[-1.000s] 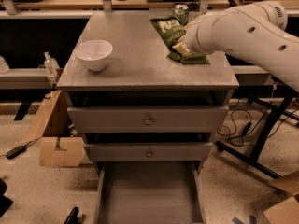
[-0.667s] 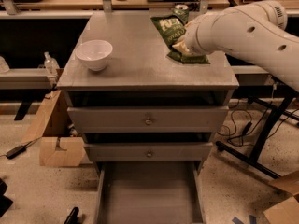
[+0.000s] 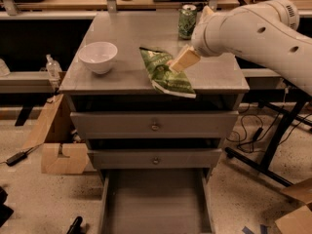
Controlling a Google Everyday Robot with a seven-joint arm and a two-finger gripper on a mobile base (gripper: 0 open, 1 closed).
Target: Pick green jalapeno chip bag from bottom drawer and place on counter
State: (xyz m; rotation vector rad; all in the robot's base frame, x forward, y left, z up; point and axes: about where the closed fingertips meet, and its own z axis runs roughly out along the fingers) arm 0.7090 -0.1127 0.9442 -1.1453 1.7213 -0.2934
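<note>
Camera view: counter (image 3: 122, 38) on top, bottom drawer (image 3: 155, 199) pulled out below. The green jalapeno chip bag (image 3: 168, 77) lies flat on the counter, reaching its front edge. The gripper (image 3: 184, 59) sits at the bag's upper side; I cannot tell its grip. I'd make sure it is open and lift straight up, without dragging the bag.

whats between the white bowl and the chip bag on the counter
Nothing: in the camera view only bare counter separates the white bowl and the green jalapeno chip bag. The gripper sits at the bag's right edge.
</note>
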